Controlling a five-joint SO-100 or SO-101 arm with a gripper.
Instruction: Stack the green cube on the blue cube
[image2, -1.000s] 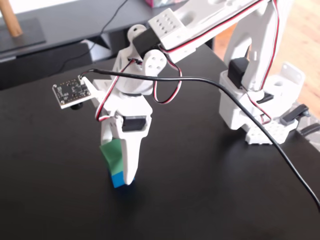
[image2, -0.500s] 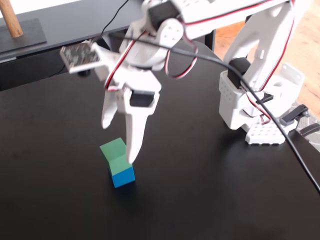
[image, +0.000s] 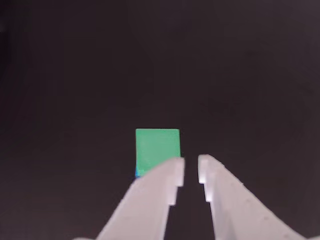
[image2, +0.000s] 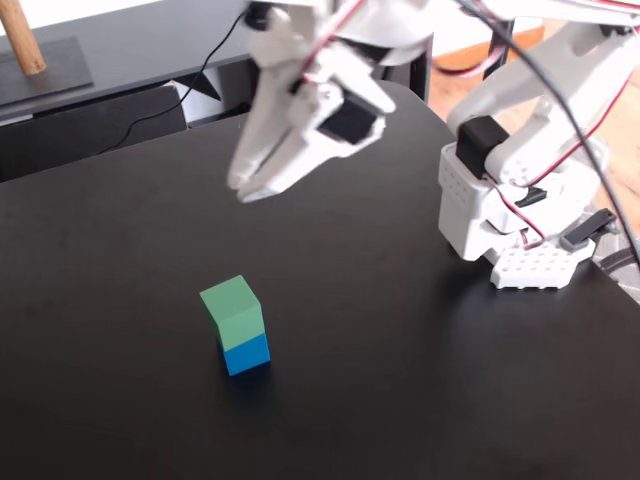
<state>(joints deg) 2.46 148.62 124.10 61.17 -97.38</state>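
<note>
A white two-finger gripper (image2: 247, 190) hangs in the air, raised well clear of the cubes; half a second ago its fingertips were just beside the green cube's top, and a second ago they closed around it. Now the gripper holds nothing, and its two fingers stand nearly together with only a narrow gap between the tips, which the wrist view (image: 191, 172) shows plainly. Below the gripper in the fixed view, well apart from it, the green cube (image2: 232, 312) sits on top of the blue cube (image2: 246, 352), the two touching and forming a small upright tower, with the green one turned slightly off square from the blue one. The stack has stayed in the same spot as in the earlier pictures. From the wrist camera, looking down past the fingers, the green cube (image: 157, 150) shows its square top face just beyond the left fingertip, and only a thin sliver of the blue cube (image: 136, 172) peeks out at its lower left edge. The cubes rest on a matte black table (image2: 120, 400). To the right of the gripper in the fixed view stands the arm's white base (image2: 500, 215), with red and black wires and a black cable (image2: 560, 100) running along the arm. Beyond the gripper, behind the table, are a dark shelf or bench (image2: 130, 50) with a wooden post (image2: 20, 38) on a dark slab, and a strip of wooden floor (image2: 610, 110) at the far right.
</note>
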